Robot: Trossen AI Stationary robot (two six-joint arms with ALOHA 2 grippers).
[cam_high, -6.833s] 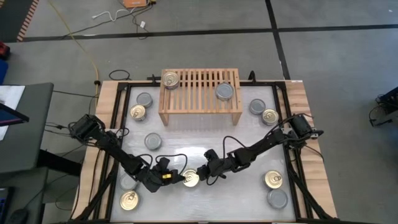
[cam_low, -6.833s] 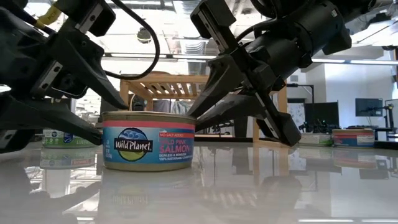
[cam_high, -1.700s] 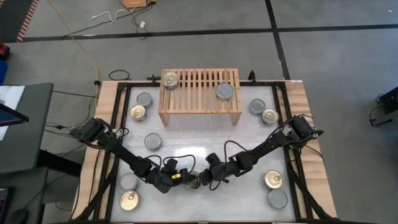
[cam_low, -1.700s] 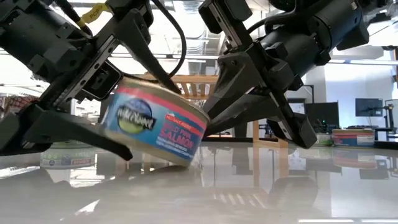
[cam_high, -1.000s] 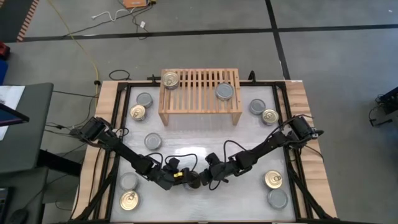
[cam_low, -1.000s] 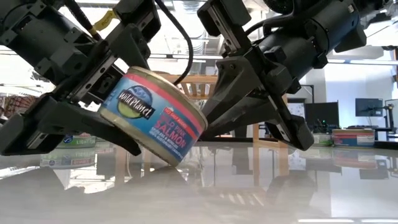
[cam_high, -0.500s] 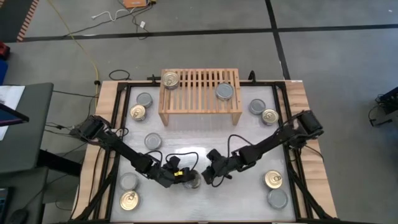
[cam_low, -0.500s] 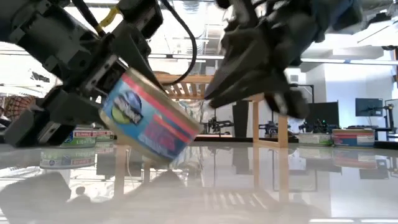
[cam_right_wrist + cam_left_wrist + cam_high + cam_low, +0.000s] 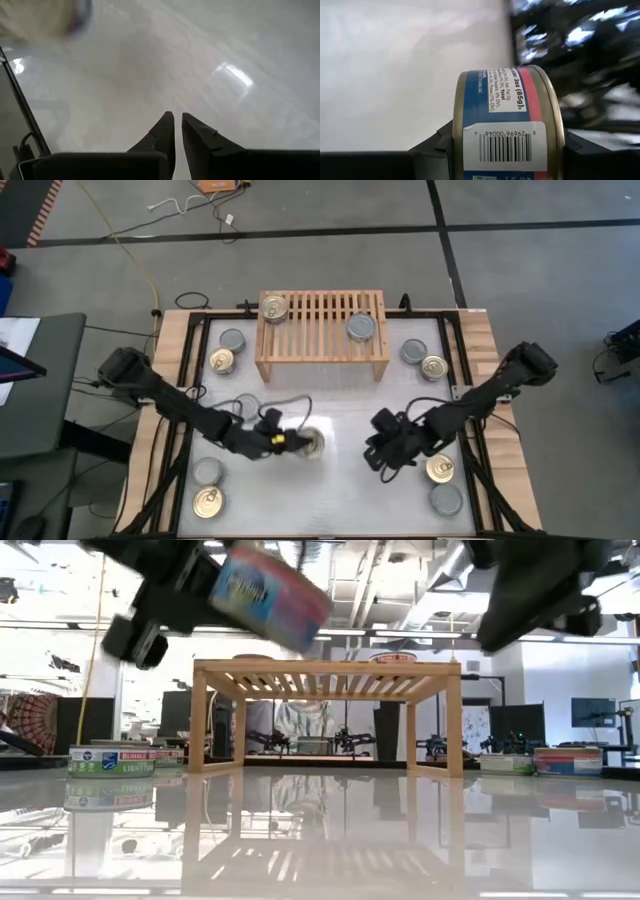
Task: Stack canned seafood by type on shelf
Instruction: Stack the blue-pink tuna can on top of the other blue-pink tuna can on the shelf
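My left gripper (image 9: pixel 304 444) is shut on a salmon can (image 9: pixel 316 445) with a blue and pink label (image 9: pixel 505 125), high above the table in the low view (image 9: pixel 270 595). My right gripper (image 9: pixel 383 457) hangs right of it over bare table, shut on nothing (image 9: pixel 177 116). The light-wood shelf (image 9: pixel 322 352) stands at the far middle. On its slats sit a gold-topped can (image 9: pixel 273 307) at the left and a silver-topped can (image 9: pixel 360 327) toward the right. My left gripper pinches the salmon can between its two fingers (image 9: pixel 432 147), one against each flat end, next to the rims (image 9: pixel 557 145). It comes at it about level from the table's left. The can is lifted clear of the table and tilted.
Loose cans rest on the table: two left of the shelf (image 9: pixel 232 339) (image 9: pixel 221 360), two to its right (image 9: pixel 413 351) (image 9: pixel 433 367), two at the near left (image 9: pixel 207 502) (image 9: pixel 207 471), two at the near right (image 9: pixel 439 469) (image 9: pixel 445 499). Bare table lies before the shelf.
My left gripper has risen and gone toward the far edge with the salmon can, which has left the table and now hangs tilted well above it. My right gripper has come away from the can, rising and moving toward the table's right edge.
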